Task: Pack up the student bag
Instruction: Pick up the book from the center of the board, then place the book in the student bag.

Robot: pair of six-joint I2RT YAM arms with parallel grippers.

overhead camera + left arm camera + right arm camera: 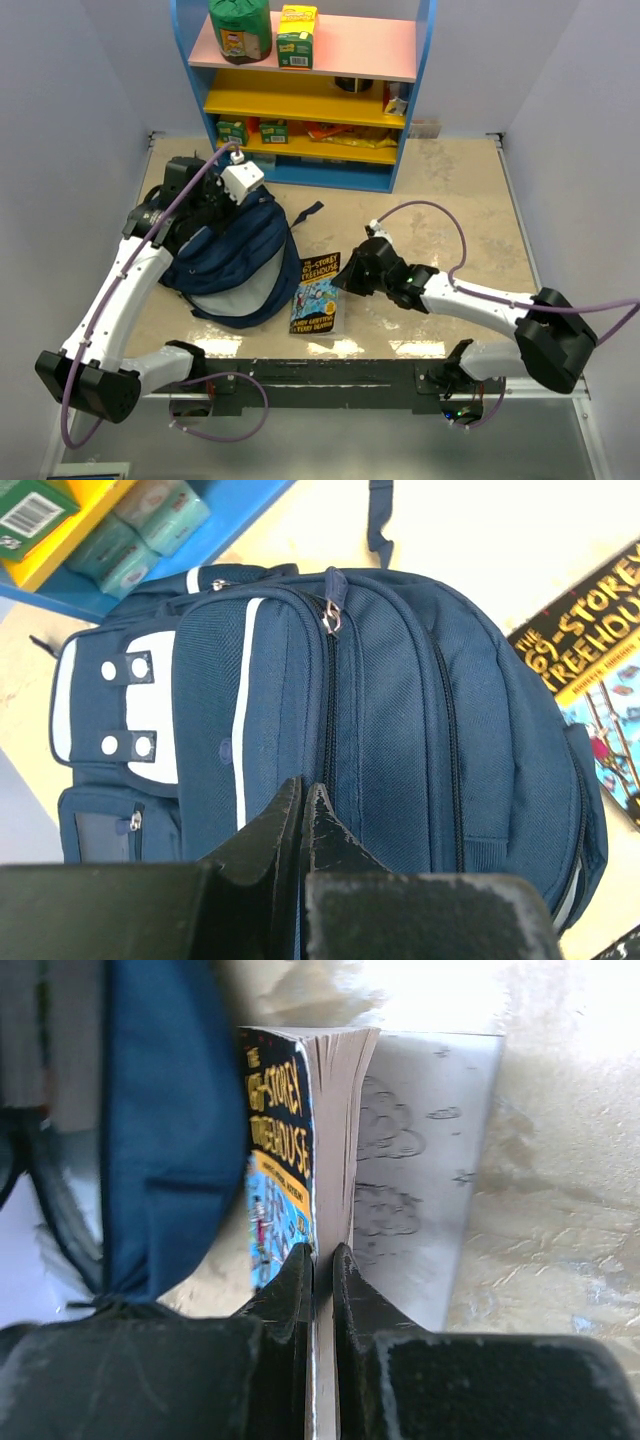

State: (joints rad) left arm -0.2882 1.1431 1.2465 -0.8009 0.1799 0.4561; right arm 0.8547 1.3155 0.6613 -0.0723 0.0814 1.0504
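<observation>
The book (317, 293) pinched by the right gripper (322, 1260) reads "STOREY TREEHOUSE" in yellow on its cover, left of the fingertips. The number before it is unclear.

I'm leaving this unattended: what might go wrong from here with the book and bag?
1. The right gripper pinches the book at one edge, and a sketched page splays away from the block; lifting may fan it open or strain that page.
2. The student bag shows zips that look closed in the left wrist view, under the shut left gripper, so the book may find no opening.
</observation>
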